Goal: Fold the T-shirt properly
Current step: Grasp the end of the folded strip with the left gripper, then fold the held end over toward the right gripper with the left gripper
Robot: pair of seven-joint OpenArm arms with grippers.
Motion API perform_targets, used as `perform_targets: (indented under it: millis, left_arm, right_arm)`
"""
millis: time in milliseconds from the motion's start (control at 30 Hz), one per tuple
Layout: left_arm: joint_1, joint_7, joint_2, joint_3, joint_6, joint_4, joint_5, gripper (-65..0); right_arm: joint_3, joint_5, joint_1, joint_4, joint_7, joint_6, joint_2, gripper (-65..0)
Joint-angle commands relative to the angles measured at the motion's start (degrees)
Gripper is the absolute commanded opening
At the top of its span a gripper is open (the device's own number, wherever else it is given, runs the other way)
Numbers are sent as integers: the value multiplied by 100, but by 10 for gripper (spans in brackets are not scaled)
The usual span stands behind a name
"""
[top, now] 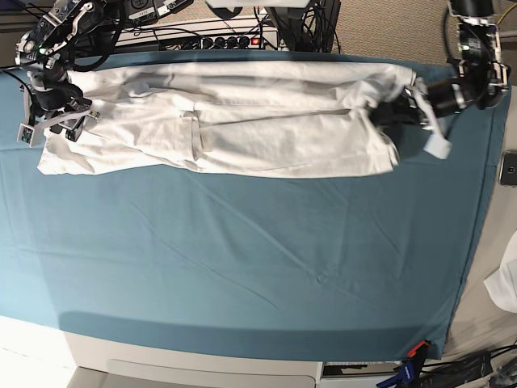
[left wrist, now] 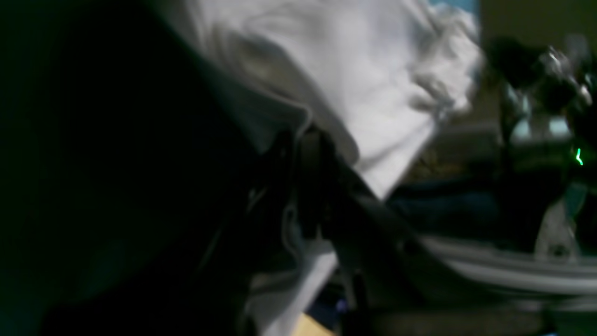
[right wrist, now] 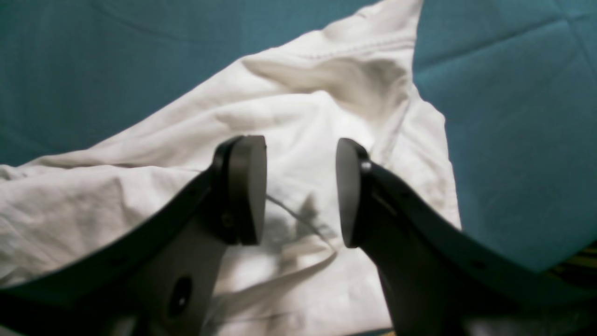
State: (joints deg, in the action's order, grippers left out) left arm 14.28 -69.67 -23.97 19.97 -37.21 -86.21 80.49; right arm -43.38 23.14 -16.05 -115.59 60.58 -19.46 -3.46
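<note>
The white T-shirt [top: 242, 129] lies stretched in a long, wrinkled band across the far side of the teal table cloth [top: 242, 267]. At its right end my left gripper [top: 389, 113] is closed on the fabric. The blurred, dark left wrist view shows the T-shirt [left wrist: 354, 70] bunched and pinched between the dark fingers of the left gripper [left wrist: 303, 140]. At the shirt's left end my right gripper [top: 69, 121] hovers. In the right wrist view this right gripper [right wrist: 301, 191] stands open just above the T-shirt [right wrist: 303, 107], near a hemmed corner, with nothing between its pads.
Cables and a power strip [top: 226, 40] run behind the table's far edge. A small white cloth scrap [top: 505, 287] lies off the table at the right, and a dark flat device [top: 509, 168] sits beside the right edge. Teal cloth [right wrist: 513, 140] surrounds the shirt's corner.
</note>
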Motion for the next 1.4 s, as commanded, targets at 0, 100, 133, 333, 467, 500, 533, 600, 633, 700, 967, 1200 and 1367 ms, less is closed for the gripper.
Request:
perform_targets:
  millis: [0, 100, 133, 333, 467, 500, 533, 600, 633, 700, 967, 1200, 1367]
  left_arm:
    - [-72, 131, -157, 76, -39, -289, 177, -650]
    - [-61, 221, -160, 9, -37, -824, -48, -650]
    - [-61, 262, -157, -72, -35, -970, -125, -650]
    - [-120, 706, 48, -1202, 140, -1556, -922, -650]
    - [-369, 918, 520, -2011, 160, -1600, -1491, -650]
    - [-446, 981, 640, -2197, 236, -1600, -1648, -650]
    - [-531, 1060, 758, -2374, 315, -1600, -1812, -650]
    - [-688, 1217, 973, -2704, 433, -1600, -2166, -650]
    - [-765, 1292, 1071, -2863, 470, -1600, -2330, -650]
    - [-894, 1410, 1259, -3167, 490, -1593, -2621, -650]
    - [-1051, 1838, 1873, -4107, 787, -1589, -3563, -650]
    - [-1082, 1987, 2227, -4229, 815, -1585, -3792, -650]
    - [-1222, 2083, 2317, -4229, 920, -1580, -4052, -650]
  right_arm:
    - [-24, 13, 20, -96, -164, -11, -66, -403]
    - [-24, -33, 20, -96, -177, -9, -68, -403]
    - [-24, -74, 20, -96, -201, -9, -66, -403]
    - [-24, -330, 20, -96, -264, 2, -68, -403]
    - [-24, -629, 20, -96, -341, 122, -68, -403]
    - [-24, -662, 20, -96, -350, 138, -66, -403]
    - [-24, -673, 17, -96, -354, 142, -66, -403]
    - [-24, -673, 17, -96, -354, 142, -66, -403]
    - [-24, -673, 17, -96, -354, 142, -66, -403]
    - [-24, -671, 17, -96, -356, 144, -66, -403]
    - [-24, -673, 17, -96, -356, 142, -66, -403]
    - [-24, -673, 17, -96, -356, 142, -66, -403]
    - [-24, -671, 17, -96, -358, 142, -63, -403]
